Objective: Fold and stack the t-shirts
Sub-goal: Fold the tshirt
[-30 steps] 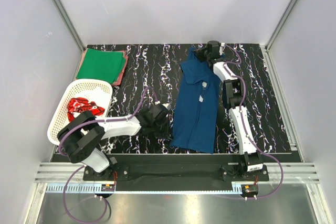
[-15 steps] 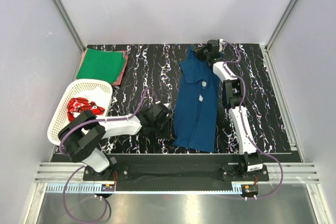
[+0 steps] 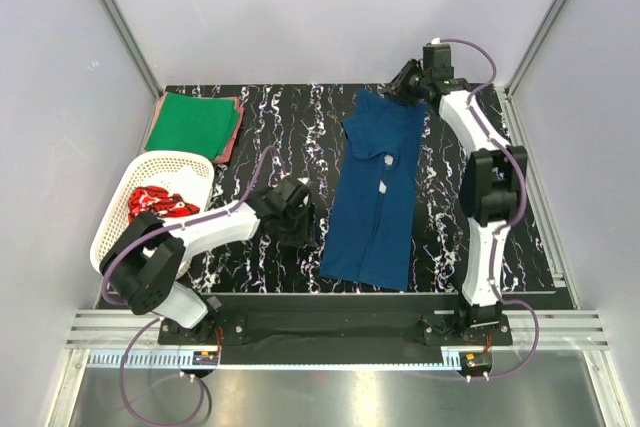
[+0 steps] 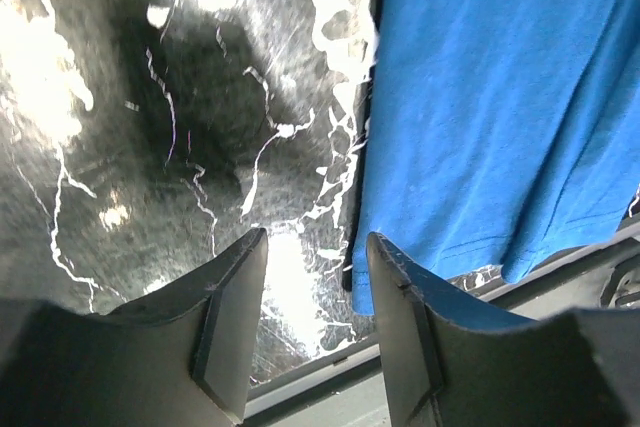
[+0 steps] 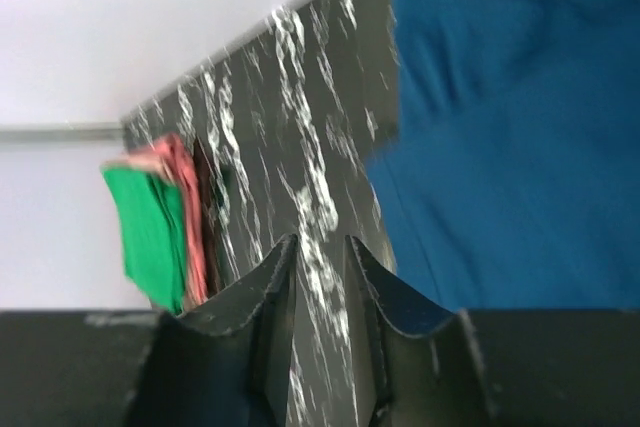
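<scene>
- Basket (image 3: 112, 232) of white plastic lattice stands at the left edge of the top view on the black marbled table (image 3: 270, 137). A red tee with white print (image 3: 158, 204) lies bunched inside it.
- In the upper left of the top view, a bright green tee (image 3: 193, 122) lies folded flat on a reddish-pink tee (image 3: 232, 139). The pink edge shows along the right side of the pile. The right wrist view shows both at its lower left, blurred: green tee (image 5: 150, 232), pink tee (image 5: 185, 207).
- Left of centre and low in the top view, the left gripper (image 3: 295, 230) sits over bare table, just beside the lower left corner of the dark navy blue tee (image 3: 375, 197).
- In the left wrist view, the left gripper (image 4: 315, 242) has its fingers spread, with mostly marbled table in the gap. The tee's hem corner (image 4: 490, 97) lies just left of the right-hand finger.
- At the centre of the top view, the navy tee lies flat as a long, narrow shape. It is wider toward the top of the frame, and its hem is near the table's bottom edge. Small white tags show at its middle.
- In the upper right of the top view, the right gripper (image 3: 403, 85) is just beside the tee's upper right corner.
- In the right wrist view, the right gripper's fingers (image 5: 320, 244) are only a narrow slit apart and pinch nothing. Blurred navy cloth (image 5: 510, 147) fills the upper right.
</scene>
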Available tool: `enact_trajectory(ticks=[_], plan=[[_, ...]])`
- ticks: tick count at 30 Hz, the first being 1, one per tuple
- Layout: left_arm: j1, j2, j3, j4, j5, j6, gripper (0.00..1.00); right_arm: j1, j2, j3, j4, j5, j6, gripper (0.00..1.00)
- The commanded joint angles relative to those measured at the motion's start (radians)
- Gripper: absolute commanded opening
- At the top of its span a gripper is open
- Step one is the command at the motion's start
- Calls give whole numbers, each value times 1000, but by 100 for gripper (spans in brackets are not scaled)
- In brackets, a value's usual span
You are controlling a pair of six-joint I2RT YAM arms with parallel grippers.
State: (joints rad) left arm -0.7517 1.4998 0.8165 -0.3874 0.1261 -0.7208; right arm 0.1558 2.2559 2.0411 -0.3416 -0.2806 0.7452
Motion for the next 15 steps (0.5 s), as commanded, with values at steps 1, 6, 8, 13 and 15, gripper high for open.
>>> enact_trajectory(ticks=[1,6,8,13,15], plan=[[5,-7,15,41,35,52,50,7,-157,-196,-295,15,-144,33],[5,-19,-22,108,124,67,53,45,-444,-549,-409,95,-172,46],[5,-19,-27,102,129,73,53,63,-577,-705,-440,136,-155,51],[2,-39,-77,116,139,69,54,90,-841,-1016,-453,148,-67,69],[-5,-42,-95,130,149,60,54,122,-930,-1076,-494,175,-30,73]])
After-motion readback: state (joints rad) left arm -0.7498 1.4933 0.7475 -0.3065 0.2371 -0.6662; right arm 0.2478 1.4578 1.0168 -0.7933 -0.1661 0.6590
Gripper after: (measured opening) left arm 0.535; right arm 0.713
